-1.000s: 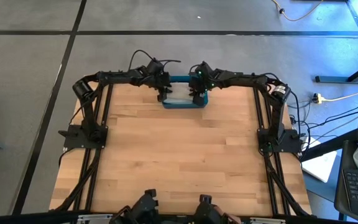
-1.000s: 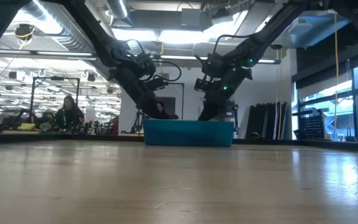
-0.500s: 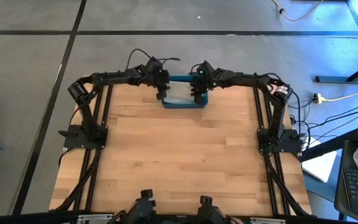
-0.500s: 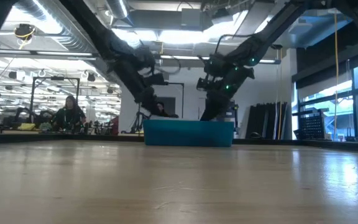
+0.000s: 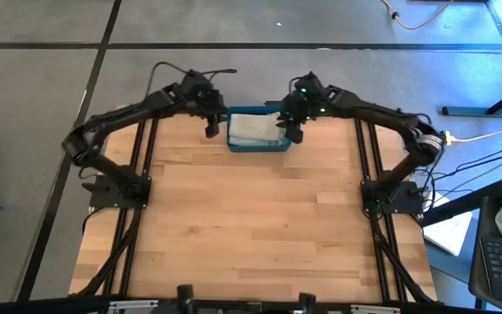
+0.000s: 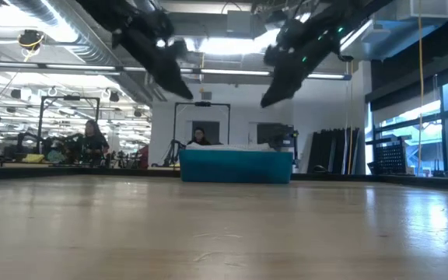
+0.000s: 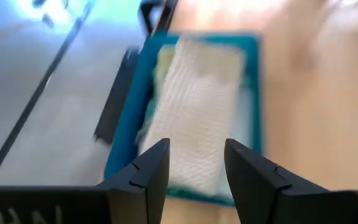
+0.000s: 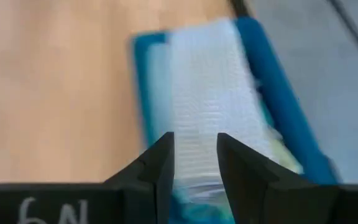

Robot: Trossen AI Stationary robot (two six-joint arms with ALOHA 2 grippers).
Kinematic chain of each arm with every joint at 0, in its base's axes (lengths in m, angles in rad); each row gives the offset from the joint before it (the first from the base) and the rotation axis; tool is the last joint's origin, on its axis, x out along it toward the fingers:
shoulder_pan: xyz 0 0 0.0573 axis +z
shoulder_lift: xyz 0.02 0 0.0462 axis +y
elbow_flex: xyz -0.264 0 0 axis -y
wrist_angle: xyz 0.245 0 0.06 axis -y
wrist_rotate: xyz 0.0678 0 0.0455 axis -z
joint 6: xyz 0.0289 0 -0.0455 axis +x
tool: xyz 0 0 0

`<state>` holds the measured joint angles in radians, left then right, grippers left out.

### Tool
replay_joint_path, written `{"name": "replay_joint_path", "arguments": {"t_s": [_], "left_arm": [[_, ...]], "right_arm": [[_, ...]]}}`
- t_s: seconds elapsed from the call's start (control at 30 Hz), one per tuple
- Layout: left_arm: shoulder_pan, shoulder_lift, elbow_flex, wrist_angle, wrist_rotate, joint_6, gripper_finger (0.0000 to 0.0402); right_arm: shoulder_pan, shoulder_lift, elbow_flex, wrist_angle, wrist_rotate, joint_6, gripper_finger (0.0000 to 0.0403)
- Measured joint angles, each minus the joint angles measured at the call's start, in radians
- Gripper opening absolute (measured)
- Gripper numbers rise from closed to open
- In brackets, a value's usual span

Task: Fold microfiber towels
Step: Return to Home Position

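Note:
A teal-blue bin [image 5: 258,148] stands at the middle of the table's far edge. In it lies a folded pale towel [image 5: 253,128], its waffle-textured top showing in both wrist views [image 7: 197,106] [image 8: 213,81] and just above the rim in the low view [image 6: 232,147]. More cloth edges show beneath it. My left gripper [image 5: 212,129] hangs above the bin's left end and my right gripper [image 5: 293,133] above its right end. Both are high over the bin [image 6: 187,93] [image 6: 267,101], slanting down toward it. Both are open with nothing between the fingers [image 7: 197,152] [image 8: 196,144].
The wooden tabletop [image 5: 251,218] stretches from the bin toward the near edge. Both arm bases [image 5: 116,187] [image 5: 390,196] stand at the table's sides. Beyond the far edge, a person [image 6: 92,140] sits at the left and another [image 6: 200,136] shows behind the bin.
Both grippers have risen from down at the bin's two ends to well above it, the left drawing a little toward the table's left edge and the right toward the right edge. The pale towel has stayed in the bin.

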<state>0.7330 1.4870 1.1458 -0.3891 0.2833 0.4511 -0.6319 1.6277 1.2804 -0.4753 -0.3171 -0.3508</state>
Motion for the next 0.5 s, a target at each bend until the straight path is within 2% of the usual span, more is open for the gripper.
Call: {"name": "replay_joint_path", "arguments": {"t_s": [0.07, 0.13, 0.27, 0.37, 0.5], "left_arm": [[0.000, -0.076, -0.032, 0.007, 0.058, -0.013, 0.0144], [0.000, -0.175, -0.113, 0.072, 0.082, -0.053, 0.0144], [-0.009, -0.399, -0.372, 0.257, 0.095, -0.206, 0.0144], [-0.058, -0.574, -0.562, 0.389, 0.092, -0.316, 0.0144], [-0.156, -0.798, -0.725, 0.415, -0.003, -0.408, 0.0144]], "right_arm": [[0.006, -0.057, -0.022, -0.013, -0.067, 0.024, 0.0123], [0.020, -0.134, -0.092, 0.048, -0.071, 0.069, 0.0123], [0.039, -0.302, -0.328, 0.207, -0.034, 0.198, 0.0123], [0.055, -0.443, -0.530, 0.400, 0.025, 0.340, 0.0123], [0.124, -0.626, -0.779, 0.617, 0.144, 0.479, 0.0123]]}}
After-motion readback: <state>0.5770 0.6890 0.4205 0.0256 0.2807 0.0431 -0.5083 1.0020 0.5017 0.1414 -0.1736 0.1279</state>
